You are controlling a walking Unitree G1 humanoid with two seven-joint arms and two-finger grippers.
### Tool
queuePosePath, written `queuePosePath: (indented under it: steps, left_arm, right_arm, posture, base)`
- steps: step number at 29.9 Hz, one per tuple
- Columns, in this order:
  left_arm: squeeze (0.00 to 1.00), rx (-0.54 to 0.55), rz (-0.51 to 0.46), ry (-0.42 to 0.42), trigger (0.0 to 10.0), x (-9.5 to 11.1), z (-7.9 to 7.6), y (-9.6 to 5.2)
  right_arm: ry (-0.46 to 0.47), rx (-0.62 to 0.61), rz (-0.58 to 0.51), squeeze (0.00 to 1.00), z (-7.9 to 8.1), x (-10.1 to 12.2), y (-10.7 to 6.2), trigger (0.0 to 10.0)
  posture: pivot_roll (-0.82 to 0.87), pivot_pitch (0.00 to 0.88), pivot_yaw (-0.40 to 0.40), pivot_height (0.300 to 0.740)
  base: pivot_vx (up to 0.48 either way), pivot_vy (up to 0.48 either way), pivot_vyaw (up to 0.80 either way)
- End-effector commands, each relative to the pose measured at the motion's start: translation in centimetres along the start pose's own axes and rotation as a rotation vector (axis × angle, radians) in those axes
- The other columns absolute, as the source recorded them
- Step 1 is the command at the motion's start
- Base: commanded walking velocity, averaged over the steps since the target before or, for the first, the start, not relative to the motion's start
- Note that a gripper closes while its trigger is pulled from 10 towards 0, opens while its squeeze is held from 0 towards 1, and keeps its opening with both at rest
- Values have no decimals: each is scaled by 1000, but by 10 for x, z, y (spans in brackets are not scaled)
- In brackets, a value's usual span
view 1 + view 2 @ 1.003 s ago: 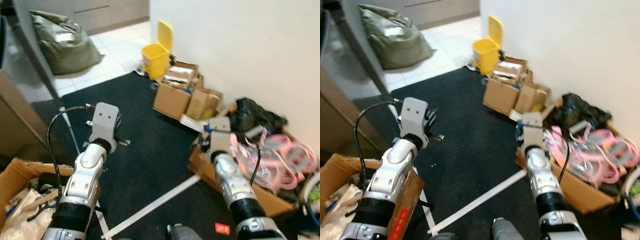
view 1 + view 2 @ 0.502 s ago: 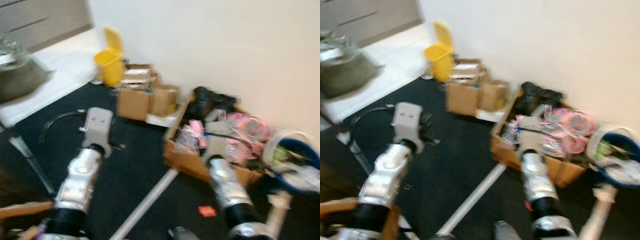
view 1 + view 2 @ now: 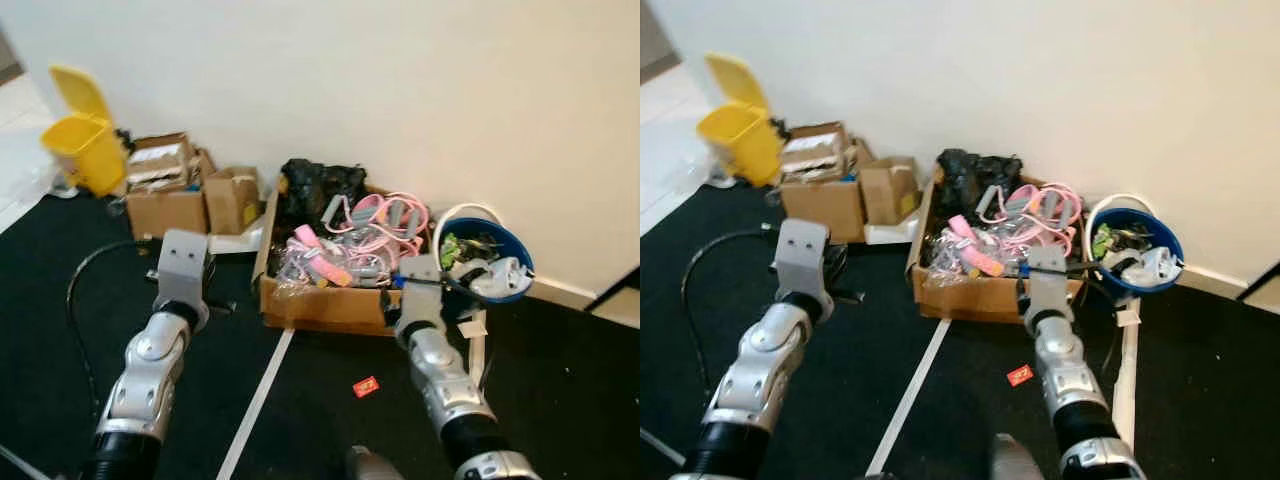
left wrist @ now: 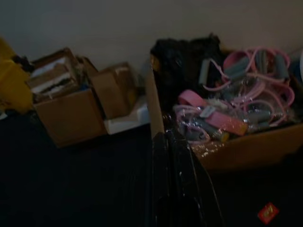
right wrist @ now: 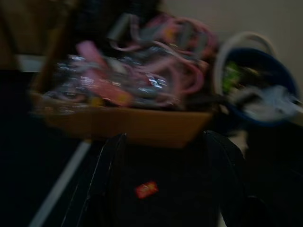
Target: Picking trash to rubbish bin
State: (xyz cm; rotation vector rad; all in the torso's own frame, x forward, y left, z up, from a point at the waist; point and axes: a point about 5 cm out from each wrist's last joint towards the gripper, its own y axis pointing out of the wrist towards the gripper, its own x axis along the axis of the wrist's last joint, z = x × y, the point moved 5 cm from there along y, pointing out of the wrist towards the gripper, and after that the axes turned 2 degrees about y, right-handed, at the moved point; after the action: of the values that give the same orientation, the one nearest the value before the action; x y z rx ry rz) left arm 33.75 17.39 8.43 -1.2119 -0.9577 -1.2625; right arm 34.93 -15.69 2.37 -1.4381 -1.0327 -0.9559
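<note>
- The red scrap [image 3: 366, 386] lies flat on the black floor mat [image 3: 40, 300], just in front of the open cardboard box [image 3: 330, 305] and between my two arms.
- The yellow bin [image 3: 85, 150] stands with its lid up at the far left, against the white wall [image 3: 400, 90], well apart from the scrap.
- My right gripper [image 5: 165, 189] hangs above the mat with its fingers spread wide and nothing between them; in the right wrist view the scrap sits in the gap between them, farther off on the floor.
- My left gripper [image 4: 173, 156] is held over the mat to the left of the box; its fingers lie close together, holding nothing.
- The box holds pink and grey bands [image 3: 370, 225], wrapped items and a black bag [image 3: 315, 185].
- A blue bucket [image 3: 495, 290] with a white handle stands just right of the box, full of mixed items.
- Two smaller cardboard boxes [image 3: 185, 200] stand between the bin and the open box.
- A white tape line [image 3: 255, 400] runs across the mat.
</note>
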Motion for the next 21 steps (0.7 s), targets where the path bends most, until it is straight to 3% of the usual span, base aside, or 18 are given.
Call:
queuePosePath:
  steps: [1,8,21]
  left_arm:
    - [0,1,7,-1,10000,-5,-1,-2]
    - [0,17,13,4,10000,-7,2,-3]
    - [0,36,5,21,10000,-5,5,2]
  right_arm:
    - [-1,-25,12,0,-9,-4,-1,10000]
    - [-10,-30,30,0,-14,-12,-4,10000]
    - [-1,-26,33,0,-10,-11,-1,10000]
  posture:
    - [93,55,44,740]
    - [94,45,25,740]
    - [82,43,18,740]
  base:
    - [0,0,-800]
    - [0,0,-800]
    - [0,0,-800]
